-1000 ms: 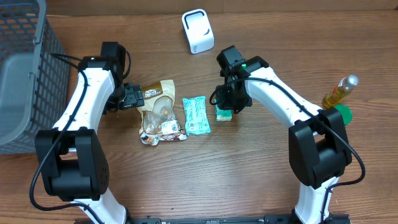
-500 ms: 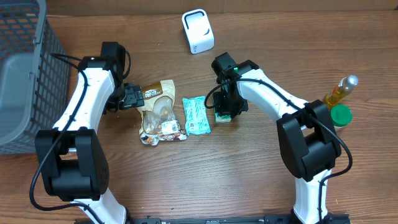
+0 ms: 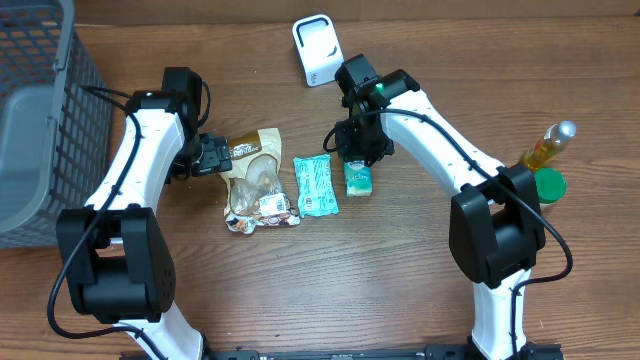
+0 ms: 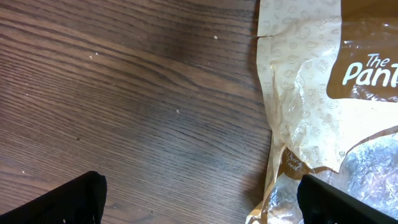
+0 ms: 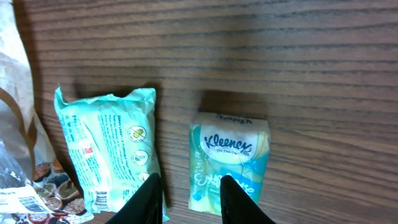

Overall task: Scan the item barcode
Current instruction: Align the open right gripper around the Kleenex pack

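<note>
The small teal-and-white Kleenex tissue pack (image 5: 229, 162) lies flat on the brown wooden table (image 3: 400, 290), near the middle, label up. The right gripper (image 5: 186, 200) hangs just above its far end with the fingers parted, gripping nothing; one finger (image 5: 239, 202) overlaps the pack in the wrist view. Just beside the pack on its left lies a mint-green soft packet of wipes (image 3: 315, 186), and next to that a crinkled brown-and-clear snack bag (image 3: 257, 180). The left gripper (image 3: 210, 157) sits at the bag's upper corner, spread wide and empty. A white boxy barcode scanner (image 3: 318, 50) stands at the far edge. A grey wire basket (image 3: 40, 100) fills the left side; a yellow bottle (image 3: 545, 148) stands at the right.
</note>
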